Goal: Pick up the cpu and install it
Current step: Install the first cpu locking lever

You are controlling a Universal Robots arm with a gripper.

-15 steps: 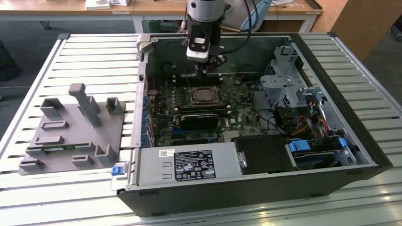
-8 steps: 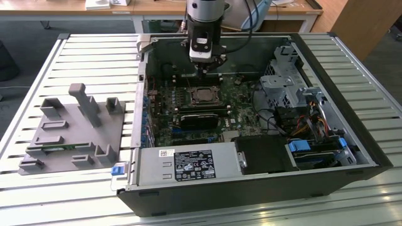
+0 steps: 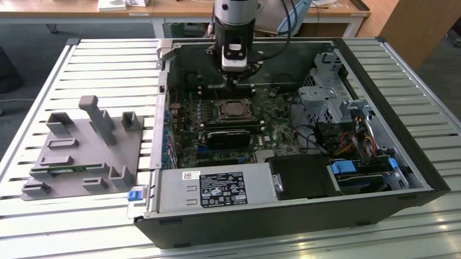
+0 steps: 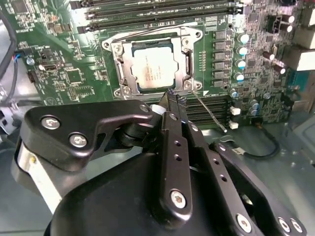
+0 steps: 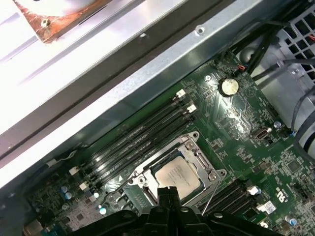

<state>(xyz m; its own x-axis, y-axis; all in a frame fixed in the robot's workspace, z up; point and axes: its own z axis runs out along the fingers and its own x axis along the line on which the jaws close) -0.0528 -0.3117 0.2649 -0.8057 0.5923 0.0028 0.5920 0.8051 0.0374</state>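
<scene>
A: Where's the cpu [image 4: 155,69] sitting?

B: Flat in the socket frame [image 4: 152,61] on the motherboard [image 3: 238,124], about mid-board inside the open case [image 3: 403,178], between two banks of memory slots [image 5: 142,130].

A: And the gripper [image 4: 172,101]?

B: Its fingertips are pressed together, pinching nothing. In both wrist views they hang just off one edge of the socket frame, above the board and not touching the chip, so it lies just ahead of the tips.

A: Its lie?

B: It's square, with no long axis, edges parallel to the frame.
</scene>
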